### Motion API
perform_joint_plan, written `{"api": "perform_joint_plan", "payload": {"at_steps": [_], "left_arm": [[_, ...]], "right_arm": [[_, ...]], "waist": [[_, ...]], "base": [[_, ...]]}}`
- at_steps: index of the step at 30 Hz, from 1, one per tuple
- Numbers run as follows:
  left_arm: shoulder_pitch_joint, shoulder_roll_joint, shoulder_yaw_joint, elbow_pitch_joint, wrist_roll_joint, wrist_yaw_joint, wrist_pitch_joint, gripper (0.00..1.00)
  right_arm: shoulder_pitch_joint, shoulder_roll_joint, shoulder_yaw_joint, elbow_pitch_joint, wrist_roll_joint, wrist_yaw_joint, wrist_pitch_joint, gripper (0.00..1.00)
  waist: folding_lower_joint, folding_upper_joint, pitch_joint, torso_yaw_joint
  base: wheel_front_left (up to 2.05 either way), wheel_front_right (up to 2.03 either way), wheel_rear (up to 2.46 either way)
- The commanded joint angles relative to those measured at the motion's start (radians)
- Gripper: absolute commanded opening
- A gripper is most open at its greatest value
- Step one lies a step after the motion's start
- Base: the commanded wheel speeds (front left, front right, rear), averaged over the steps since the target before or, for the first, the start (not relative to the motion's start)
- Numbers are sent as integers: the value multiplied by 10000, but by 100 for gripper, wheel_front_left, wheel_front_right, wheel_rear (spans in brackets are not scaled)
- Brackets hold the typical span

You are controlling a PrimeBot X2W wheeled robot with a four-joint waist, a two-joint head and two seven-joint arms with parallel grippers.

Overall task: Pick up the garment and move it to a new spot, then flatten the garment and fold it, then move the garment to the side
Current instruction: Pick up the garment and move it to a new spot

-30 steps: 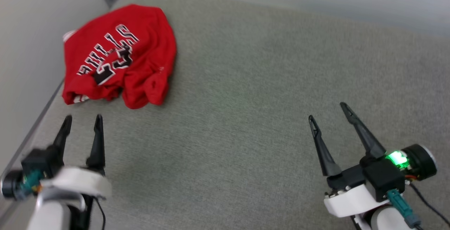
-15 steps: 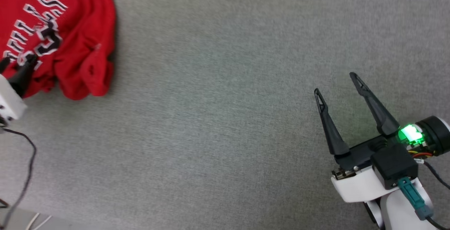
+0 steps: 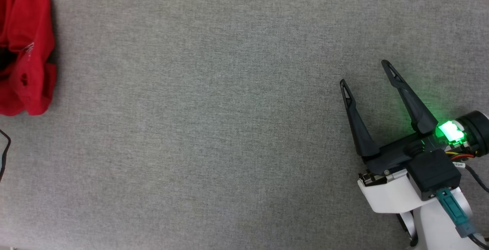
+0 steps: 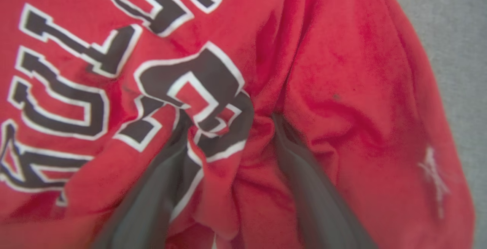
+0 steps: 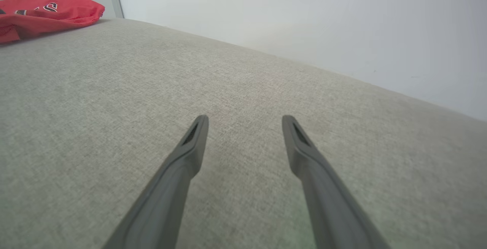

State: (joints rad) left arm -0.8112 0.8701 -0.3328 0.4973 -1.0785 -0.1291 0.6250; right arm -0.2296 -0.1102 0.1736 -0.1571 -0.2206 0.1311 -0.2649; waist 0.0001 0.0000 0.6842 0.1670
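**Q:** Where does the garment lie?
**A:** The garment is crumpled at the left edge of the grey fabric-covered desk, cut off by the border of the head view.

**Q:** What is the state of the left claw?
**A:** The left claw presses into the garment. Its fingers are apart, their tips are sunk in red folds beside the black, white-outlined number, and a ridge of cloth rises between them.

**Q:** And the right claw?
**A:** The right claw hangs over bare desk, well apart from the garment, with its fingers spread. A green light glows at its wrist.
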Motion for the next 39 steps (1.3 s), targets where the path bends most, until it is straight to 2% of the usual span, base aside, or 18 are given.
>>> {"api": "perform_joint_plan", "payload": {"at_steps": [1, 2, 3, 6, 11, 12, 16, 27, 30, 34, 39], "left_arm": [[-66, -155, -329, 220, -87, -1, 68, 100], [-39, -230, -498, 341, -156, -1, 163, 100], [-42, -299, -629, 436, -245, -1, 186, 2], [-128, -343, -777, 670, -506, -7, -76, 0], [-470, -27, -1037, 827, -240, -7, -1458, 0], [-470, -27, -1037, 827, -240, -7, -1458, 0], [-609, -20, -967, 1264, -146, 0, -3033, 0], [-624, 959, -1961, 43, 815, 0, -6552, 0], [-848, 1074, -2225, -437, 1175, 0, -7179, 0], [-1183, 935, -2603, -1111, 1640, 0, -7496, 0], [-1718, 293, -2901, -1997, 1957, 106, -7431, 0]], "right_arm": [[-73, -35, -88, 168, -44, -6, 7, 100], [-81, -19, -96, 170, -58, -6, 8, 100], [-81, -13, -117, 177, -66, -6, 8, 100], [-80, -4, -136, 197, -114, -6, 8, 100], [-37, -24, -128, 253, -155, -6, 2, 100], [-37, -24, -128, 253, -155, -6, 2, 100], [57, 28, -8, 414, -122, -6, -6, 100], [574, 371, -22, 735, 197, -6, -6, 100], [760, 444, -80, 708, 236, -6, -6, 100], [931, 512, -158, 718, 306, -6, -6, 100], [1125, 570, -401, 659, 380, -6, -6, 100]], "waist": [[-1, 0, 108, -112], [-1, 0, 114, -132], [-1, 0, 111, -144], [-1, 0, 30, -165], [-1, 0, -484, -108], [-1, 0, -484, -108], [-1, 0, -1242, -100], [-1, 0, -3610, -484], [-1, 0, -4087, -601], [-1, 0, -4618, -835], [-1, 0, -5052, -1185]], "base": [[0, 0, 0], [0, 0, 0], [0, 0, 0], [0, 0, 0], [0, 0, 0], [0, 0, 0], [0, 0, 0], [0, 0, 0], [0, 0, 0], [0, 0, 0], [0, 0, 0]]}}
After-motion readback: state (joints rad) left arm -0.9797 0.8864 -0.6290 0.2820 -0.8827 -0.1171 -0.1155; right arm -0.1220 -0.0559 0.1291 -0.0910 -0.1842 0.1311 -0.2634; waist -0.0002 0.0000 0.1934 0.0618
